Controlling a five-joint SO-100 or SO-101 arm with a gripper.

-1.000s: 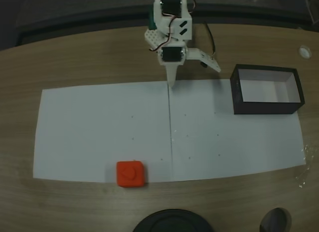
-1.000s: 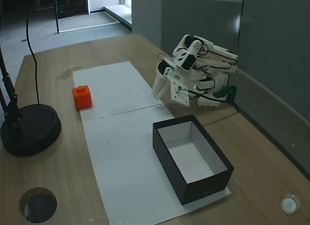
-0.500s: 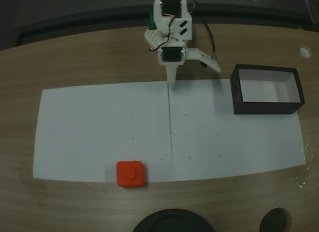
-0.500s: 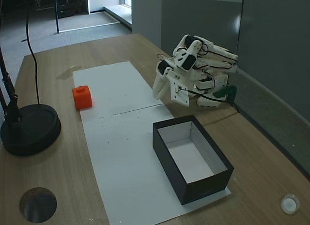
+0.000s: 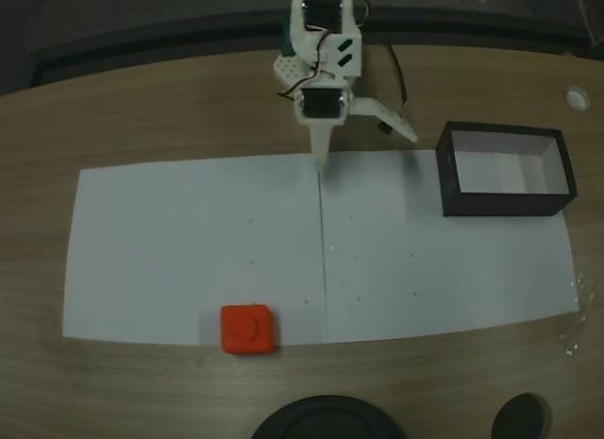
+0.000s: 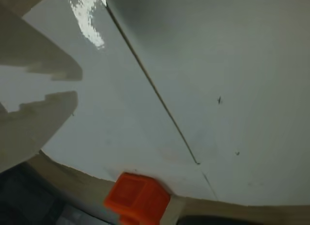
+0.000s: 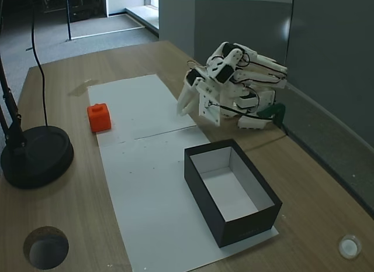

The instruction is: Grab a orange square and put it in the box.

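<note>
The orange square (image 5: pixel 248 329) lies stud up on the near edge of the white paper, left of the centre seam; it is also in another fixed view (image 7: pixel 99 117) and at the bottom of the wrist view (image 6: pixel 138 198). The box (image 5: pixel 505 205) stands open at the right, black walls and white inside (image 7: pixel 245 225). My gripper (image 5: pixel 319 163) hangs folded at the far edge of the paper, far from the square (image 7: pixel 181 108). In the wrist view the gripper (image 6: pixel 77 84) is closed, with nothing between its fingertips.
White paper (image 5: pixel 189 241) covers the middle of the wooden table. A round black lamp base (image 5: pixel 326 420) sits at the near edge, close to the square. A round hole (image 5: pixel 519 418) and a small white disc (image 5: pixel 577 98) mark the table's right side.
The arm has shifted a little: the gripper tip has swung slightly left and forward over the paper's far edge. The square and the box have not moved.
</note>
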